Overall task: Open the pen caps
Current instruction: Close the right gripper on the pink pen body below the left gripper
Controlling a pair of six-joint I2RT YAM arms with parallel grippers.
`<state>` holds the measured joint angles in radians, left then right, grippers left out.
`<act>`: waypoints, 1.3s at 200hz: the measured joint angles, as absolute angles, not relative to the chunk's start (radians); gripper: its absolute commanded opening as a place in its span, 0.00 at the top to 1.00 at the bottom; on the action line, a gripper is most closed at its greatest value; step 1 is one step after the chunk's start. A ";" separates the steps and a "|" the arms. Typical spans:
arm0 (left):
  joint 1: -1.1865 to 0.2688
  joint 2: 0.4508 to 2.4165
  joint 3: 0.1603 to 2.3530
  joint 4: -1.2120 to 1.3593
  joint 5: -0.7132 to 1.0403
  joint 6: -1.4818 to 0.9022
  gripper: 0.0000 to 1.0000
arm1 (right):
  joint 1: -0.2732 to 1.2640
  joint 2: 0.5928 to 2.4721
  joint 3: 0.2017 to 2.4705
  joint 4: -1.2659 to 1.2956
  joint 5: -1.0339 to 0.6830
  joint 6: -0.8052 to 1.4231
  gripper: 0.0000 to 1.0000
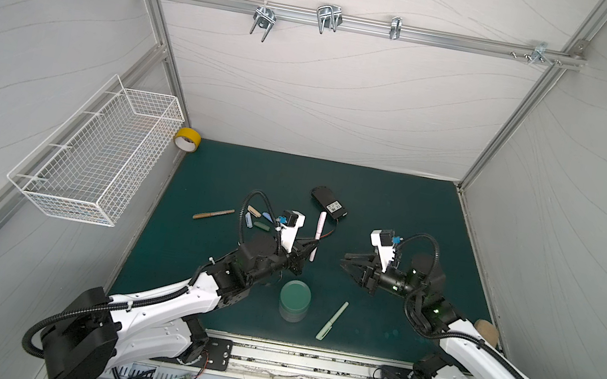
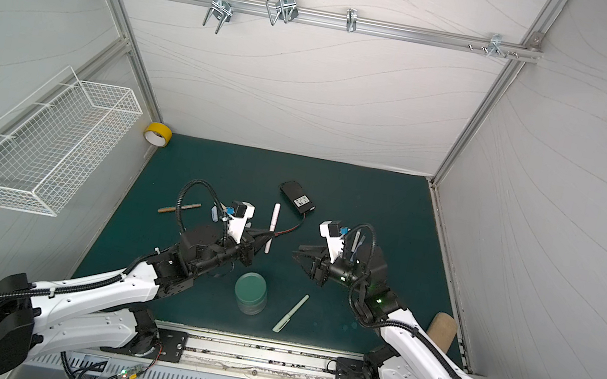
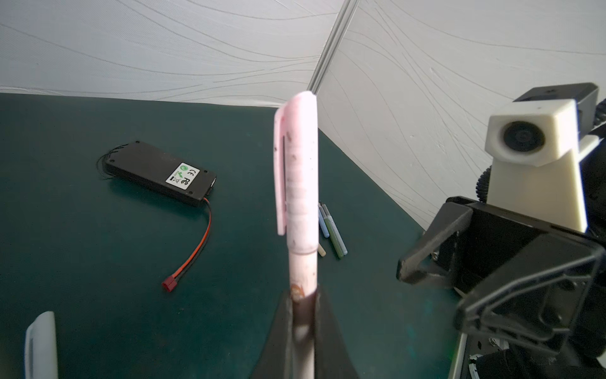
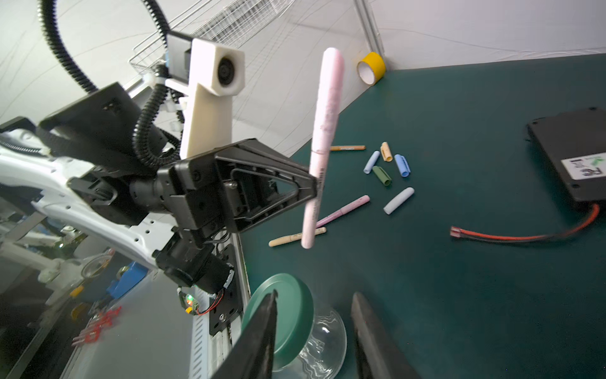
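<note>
Over the dark green mat (image 1: 394, 215) of this white-walled booth (image 1: 310, 94), my left gripper (image 1: 313, 246) is clamped tight on the barrel of a pink pen (image 1: 319, 229), holding it roughly upright with its pink cap (image 3: 300, 170) on top. My right gripper (image 1: 344, 261) hangs near it, jaws partly apart and empty; loose pen caps (image 4: 382, 175) lie on the mat.

**One label we can read**

We find legible marks only on the white label (image 3: 183, 175) stuck to the black pack (image 3: 147, 167). In the left wrist view it carries "CE" and "FC" beside a round green logo. In the right wrist view the frame edge cuts the same label and we can read only part of it. Fine dark print runs along the pink pen (image 4: 323, 131), too small for us to make out.
</note>
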<state>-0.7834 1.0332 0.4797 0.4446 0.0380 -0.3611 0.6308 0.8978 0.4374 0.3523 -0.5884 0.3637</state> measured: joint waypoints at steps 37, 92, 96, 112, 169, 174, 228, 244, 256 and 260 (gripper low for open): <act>-0.796 1.036 0.456 0.499 0.058 -0.351 0.99 | 0.679 0.944 0.444 0.385 -0.589 0.347 0.57; -0.816 1.057 0.423 0.593 0.055 -0.376 1.00 | 0.710 1.011 0.444 0.447 -0.573 0.352 0.59; -0.818 1.057 0.420 0.598 0.053 -0.378 1.00 | 0.712 1.013 0.444 0.452 -0.570 0.352 0.58; -0.822 1.057 0.410 0.620 0.045 -0.395 1.00 | 0.719 1.021 0.444 0.477 -0.556 0.359 0.58; -0.830 1.059 0.396 0.672 0.033 -0.429 1.00 | 0.728 1.057 0.444 0.540 -0.542 0.377 0.58; -0.831 1.060 0.396 0.677 0.033 -0.430 1.00 | 0.730 1.061 0.444 0.542 -0.542 0.377 0.58; -0.863 1.075 0.395 0.707 0.027 -0.430 1.00 | 0.740 1.092 0.444 0.556 -0.546 0.378 0.61; -0.868 1.075 0.395 0.710 0.025 -0.430 1.00 | 0.742 1.103 0.444 0.562 -0.553 0.379 0.61; -0.871 1.075 0.395 0.710 0.022 -0.430 1.00 | 0.743 1.114 0.444 0.564 -0.559 0.383 0.63; -0.871 1.075 0.395 0.710 0.021 -0.430 1.00 | 0.743 1.118 0.444 0.565 -0.561 0.385 0.63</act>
